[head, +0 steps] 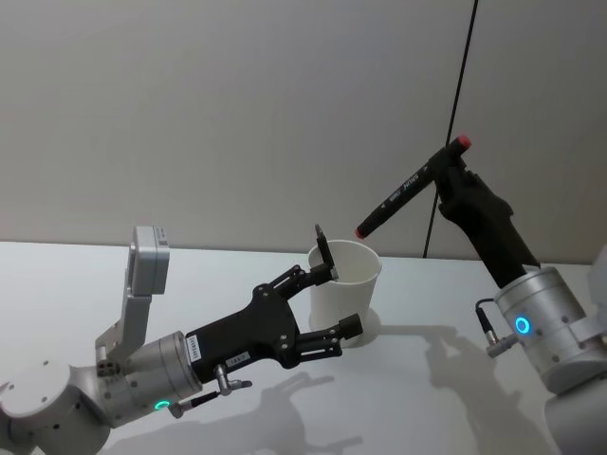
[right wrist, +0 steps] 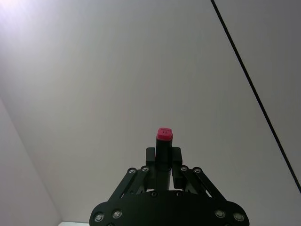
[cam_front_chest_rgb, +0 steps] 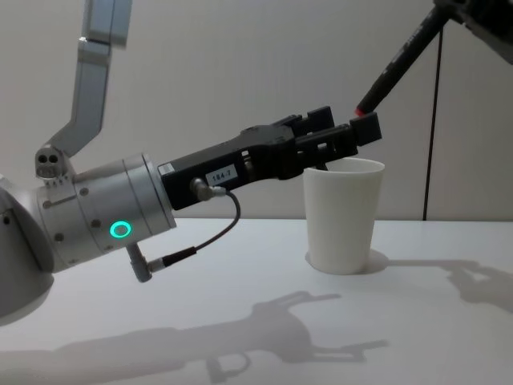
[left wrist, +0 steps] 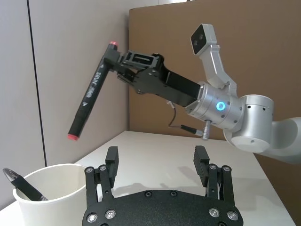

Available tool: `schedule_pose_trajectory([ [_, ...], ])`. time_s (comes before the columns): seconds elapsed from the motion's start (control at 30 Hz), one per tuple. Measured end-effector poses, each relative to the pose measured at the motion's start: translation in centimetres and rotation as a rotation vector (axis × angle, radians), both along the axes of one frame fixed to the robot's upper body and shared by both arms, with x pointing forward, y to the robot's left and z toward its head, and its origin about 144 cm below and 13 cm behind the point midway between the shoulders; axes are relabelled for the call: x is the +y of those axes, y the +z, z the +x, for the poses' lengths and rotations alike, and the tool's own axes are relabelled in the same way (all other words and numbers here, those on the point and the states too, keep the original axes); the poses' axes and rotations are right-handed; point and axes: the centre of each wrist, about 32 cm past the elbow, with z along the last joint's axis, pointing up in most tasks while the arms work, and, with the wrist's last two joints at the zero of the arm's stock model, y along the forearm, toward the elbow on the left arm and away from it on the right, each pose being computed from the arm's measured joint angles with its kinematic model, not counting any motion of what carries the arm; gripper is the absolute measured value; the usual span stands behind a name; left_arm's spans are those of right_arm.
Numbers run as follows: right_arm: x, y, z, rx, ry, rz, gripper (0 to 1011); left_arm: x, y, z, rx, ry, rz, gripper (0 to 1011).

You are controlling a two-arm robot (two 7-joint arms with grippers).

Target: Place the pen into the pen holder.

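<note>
The right gripper [head: 449, 171] clamps a black pen [head: 410, 188] slanting down-left, lower tip above and just right of the white pen holder [head: 343, 284], beside which the left gripper [head: 340, 300] spreads wide.

Chest view: right claw cut off at top edge; left claw [cam_front_chest_rgb: 341, 140] hides part of pen holder [cam_front_chest_rgb: 345, 216] rim.
</note>
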Motion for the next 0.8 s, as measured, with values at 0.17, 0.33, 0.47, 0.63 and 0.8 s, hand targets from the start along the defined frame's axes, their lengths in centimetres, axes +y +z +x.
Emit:
schedule_pose_trajectory([
  [0.17, 0.2, -0.1, 0.7, -0.012, -0.015, -0.045, 194, 0.0, 0.0, 0.0, 0.000, 0.000, 0.000, 1002],
  [0.33, 0.5, -0.4, 1.5, -0.019, -0.028, -0.099, 193, 0.0, 0.0, 0.0, 0.000, 0.000, 0.000, 1002],
  [0.47, 0.8, -0.6, 1.9, -0.014, -0.036, -0.135, 193, 0.0, 0.0, 0.0, 0.000, 0.000, 0.000, 1002],
  [0.63, 1.3, -1.0, 2.5, -0.001, -0.040, -0.177, 193, 0.0, 0.0, 0.0, 0.000, 0.000, 0.000, 1002],
  [0.8, 1.7, -1.4, 2.9, 0.016, -0.041, -0.211, 193, 0.0, 0.0, 0.0, 0.000, 0.000, 0.000, 1002],
])
